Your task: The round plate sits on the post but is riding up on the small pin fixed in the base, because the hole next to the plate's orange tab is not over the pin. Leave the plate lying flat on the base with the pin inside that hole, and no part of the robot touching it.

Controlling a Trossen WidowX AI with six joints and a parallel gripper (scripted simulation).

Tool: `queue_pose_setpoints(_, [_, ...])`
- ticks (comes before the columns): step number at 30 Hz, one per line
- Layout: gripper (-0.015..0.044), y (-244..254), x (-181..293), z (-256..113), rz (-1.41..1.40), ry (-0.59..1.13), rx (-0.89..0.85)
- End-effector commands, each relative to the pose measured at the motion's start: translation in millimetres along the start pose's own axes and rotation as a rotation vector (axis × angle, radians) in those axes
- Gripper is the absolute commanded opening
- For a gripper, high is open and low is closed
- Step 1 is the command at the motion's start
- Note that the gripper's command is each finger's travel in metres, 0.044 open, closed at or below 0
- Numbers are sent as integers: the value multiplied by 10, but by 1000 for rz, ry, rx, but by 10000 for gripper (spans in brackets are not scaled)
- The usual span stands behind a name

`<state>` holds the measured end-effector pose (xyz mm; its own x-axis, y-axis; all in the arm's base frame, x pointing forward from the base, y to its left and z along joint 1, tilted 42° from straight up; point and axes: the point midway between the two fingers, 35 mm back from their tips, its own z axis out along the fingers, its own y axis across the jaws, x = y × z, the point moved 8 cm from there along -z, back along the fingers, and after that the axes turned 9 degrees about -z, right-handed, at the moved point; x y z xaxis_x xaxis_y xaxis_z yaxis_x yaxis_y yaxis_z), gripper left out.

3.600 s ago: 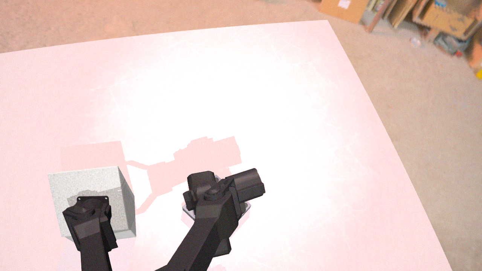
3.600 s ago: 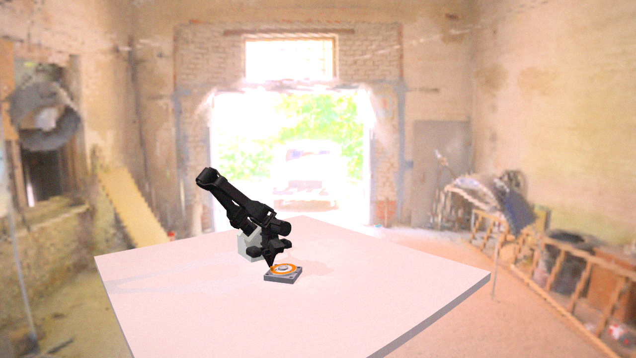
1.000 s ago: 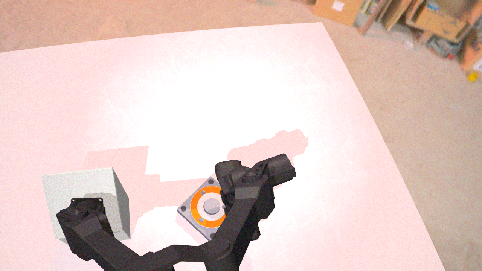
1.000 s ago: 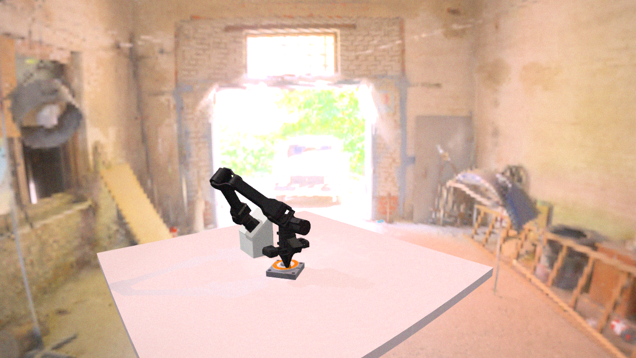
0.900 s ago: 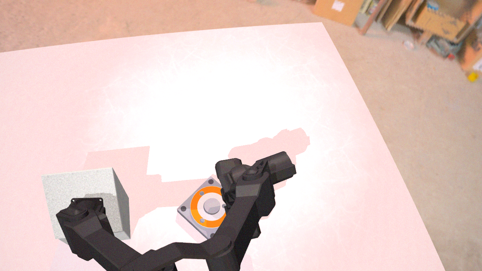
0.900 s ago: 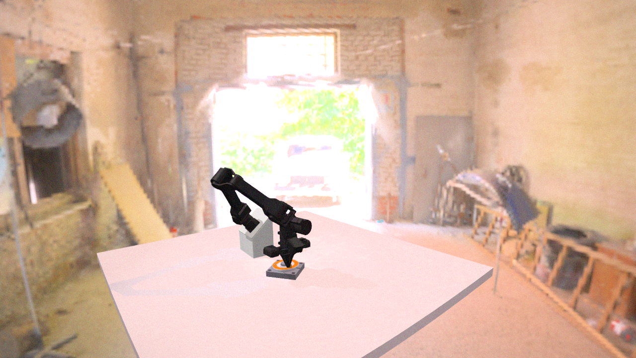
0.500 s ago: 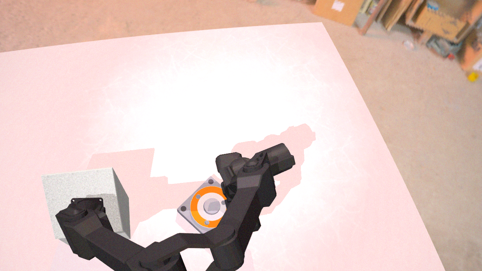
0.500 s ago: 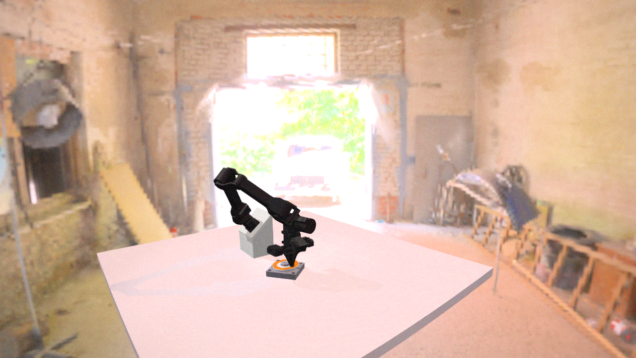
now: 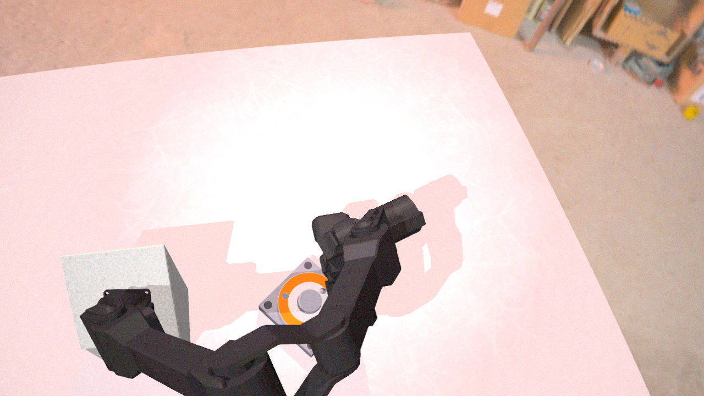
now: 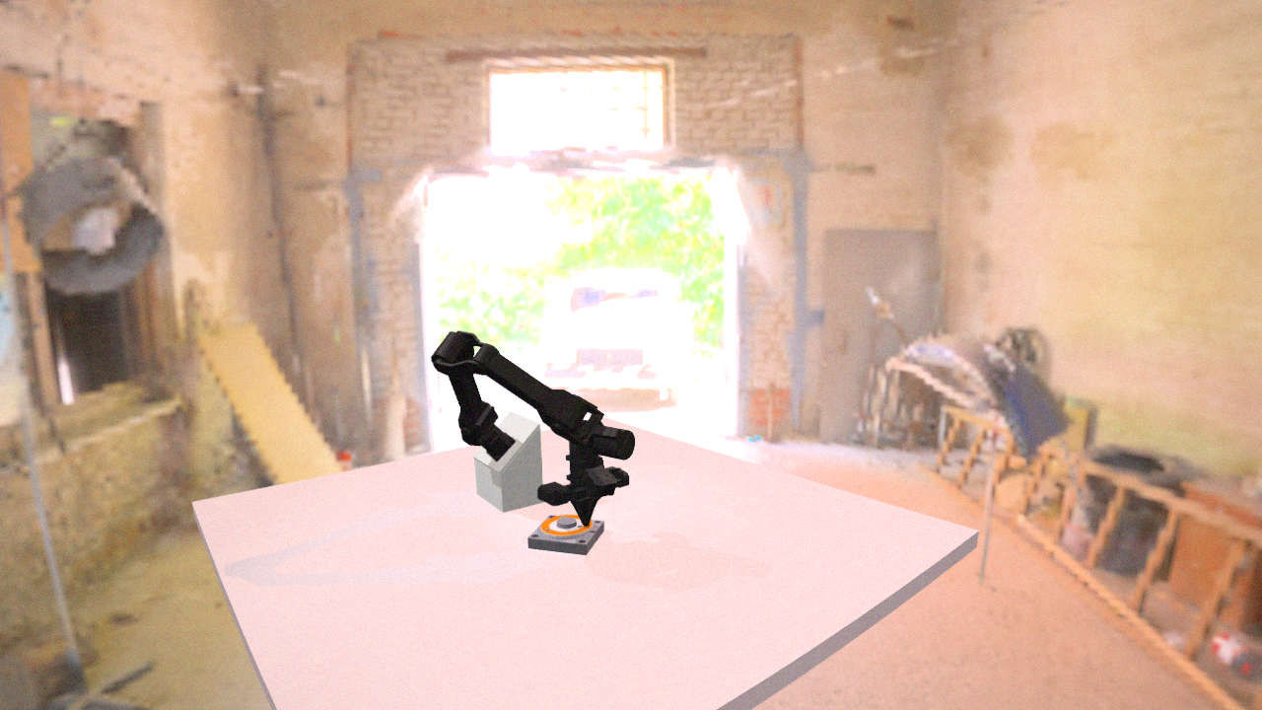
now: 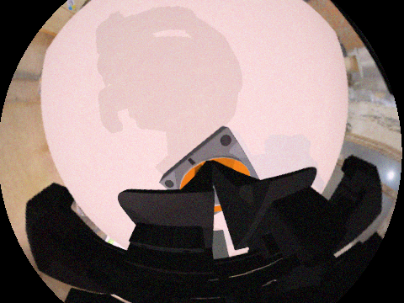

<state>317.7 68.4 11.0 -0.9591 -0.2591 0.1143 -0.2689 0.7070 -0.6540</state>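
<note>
The plate, an orange ring with a white middle (image 9: 283, 307) (image 10: 546, 530) (image 11: 236, 165), surrounds the grey post (image 9: 309, 301) (image 10: 566, 523) on the square grey base (image 9: 273, 300) (image 10: 555, 544) (image 11: 210, 148). A small round spot (image 9: 323, 290) shows beside the post; I cannot tell whether it is the pin or a hole. The tab is not visible, and I cannot tell whether the plate lies fully flat. My gripper (image 10: 586, 524) (image 11: 209, 164) is shut and empty, pointing down with its tips at the plate's edge; contact is unclear. In the top view the arm hides the tips and part of the plate.
A speckled pale block (image 9: 78, 275) (image 10: 521, 476) stands on the table left of the base in the top view, with a black arm part over it. The arm reaches across the base's near side. The table's right edge is well beyond the base.
</note>
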Motion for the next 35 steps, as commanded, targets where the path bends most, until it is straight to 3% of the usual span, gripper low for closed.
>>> queue_pose_setpoints(1, [0, 51, 8, 8, 0, 2, -4])
queue_pose_setpoints(5, [0, 65, 7, -21, 0, 2, -4])
queue_pose_setpoints(13, [0, 55, 48, -424, 0, 2, -6])
queue_pose_setpoints(35, [0, 63, 40, -348, -6, 1, -2])
